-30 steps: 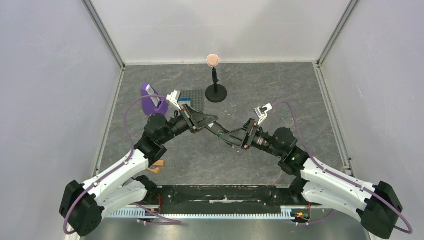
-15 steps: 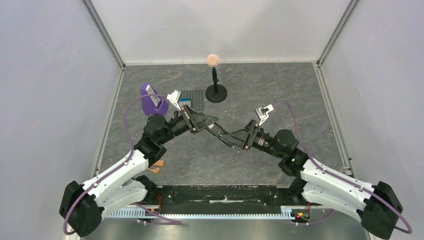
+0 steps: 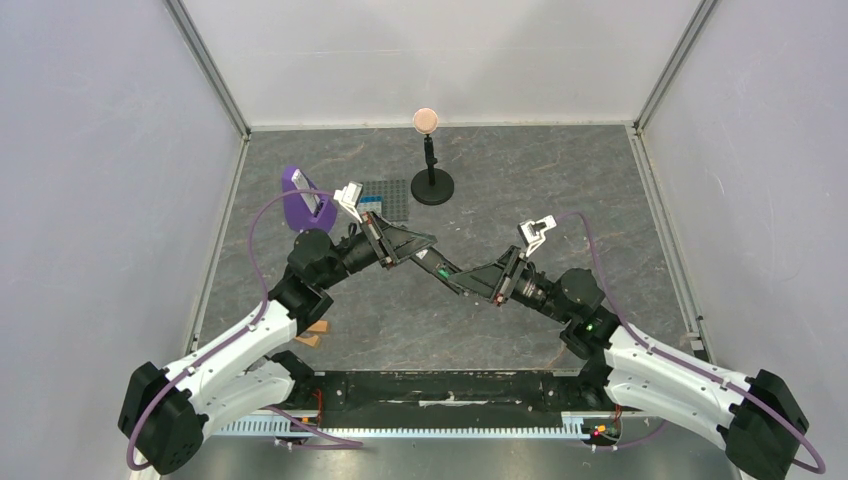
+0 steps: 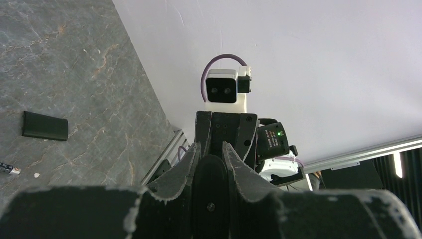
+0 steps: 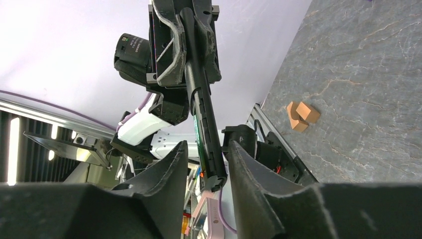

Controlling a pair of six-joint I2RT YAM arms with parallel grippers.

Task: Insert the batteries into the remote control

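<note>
**Left gripper** (image 4: 211,154): closed on one end of the remote control (image 5: 201,114), a slim black rectangular plastic bar. Both fingers press against the bar's sides, and the gripped end fills the gap between them. The bar is held clear of the grey marbled table (image 3: 560,190) and runs straight out from this gripper toward the other one.

**Right gripper** (image 5: 208,144): parted. The free end of the bar sits between its two fingers with a narrow gap on each side, so neither finger is seen touching it. It has hold of nothing.

**Bar, mid-length:** a thin bright green strip (image 5: 195,130) lies along one long edge, between the two grippers. Whether this is a battery seated in the recess cannot be told.

**Loose items, left wrist view:**
- A small dark cylindrical battery with a light tip (image 4: 10,169) lies on the table, well off to the left of the left gripper.
- A flat black rounded-corner plate (image 4: 45,126) lies near it, a little further out from the gripper.

**Loose items, right wrist view:** two orange-tan wooden blocks (image 5: 301,115) sit touching each other on the table, to the right of the right gripper and well apart from it.

**Beyond the left gripper, overhead view:**
- A grey studded baseplate (image 3: 392,198) lies just past it.
- A purple plastic object (image 3: 296,198) is to its left.
- A black stand topped with a tan ball (image 3: 431,185) is further out.
</note>
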